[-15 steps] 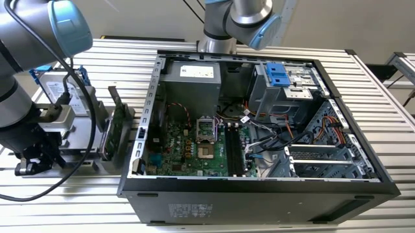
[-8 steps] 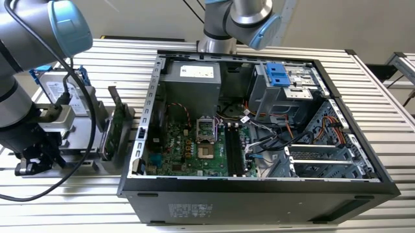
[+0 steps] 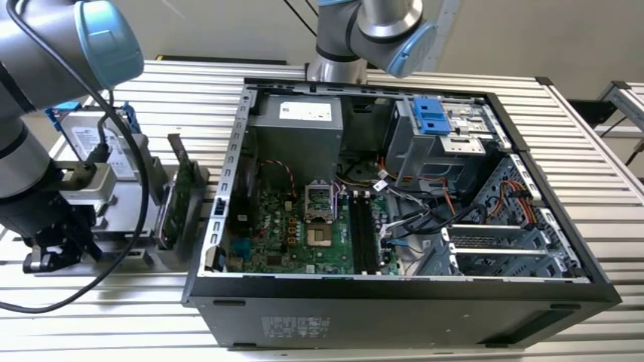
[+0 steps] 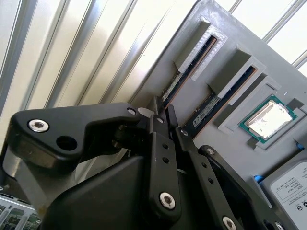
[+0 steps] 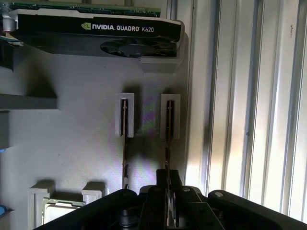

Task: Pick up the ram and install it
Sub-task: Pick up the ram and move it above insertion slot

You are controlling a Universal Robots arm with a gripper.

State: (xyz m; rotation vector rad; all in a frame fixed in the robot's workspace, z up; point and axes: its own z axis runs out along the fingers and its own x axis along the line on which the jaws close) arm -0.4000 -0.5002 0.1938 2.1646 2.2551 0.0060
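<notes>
The slatted metal table (image 3: 604, 151) is carrying the open desktop case (image 3: 403, 302), and in the exterior view my arm (image 3: 41, 181) is reaching down at the exterior view's left of that case, over a grey parts holder (image 5: 86, 143). The holder is cradling a graphics card (image 5: 57, 33) with a black fan shroud, a silver hard drive (image 4: 288, 191) and a bare processor (image 4: 266, 120) lying flat in its recess.

The ram (image 5: 169, 124) is standing on its long edge in the holder's slot nearest the slatted table. It is showing as a thin, dark strip with a brownish edge, one end tucked into a raised grey bracket. In the second wrist view a small pale label is showing on its face (image 4: 184, 74). A second memory stick (image 5: 124, 143) is sitting in the neighbouring slot, just beside it and parallel.

My pincer (image 5: 168, 175) is reaching down over the ram's free end. Its black fingers (image 4: 158, 143) are drawn nearly together, pinching the ram's upper edge between the tips while the stick is sitting in its slot.
</notes>
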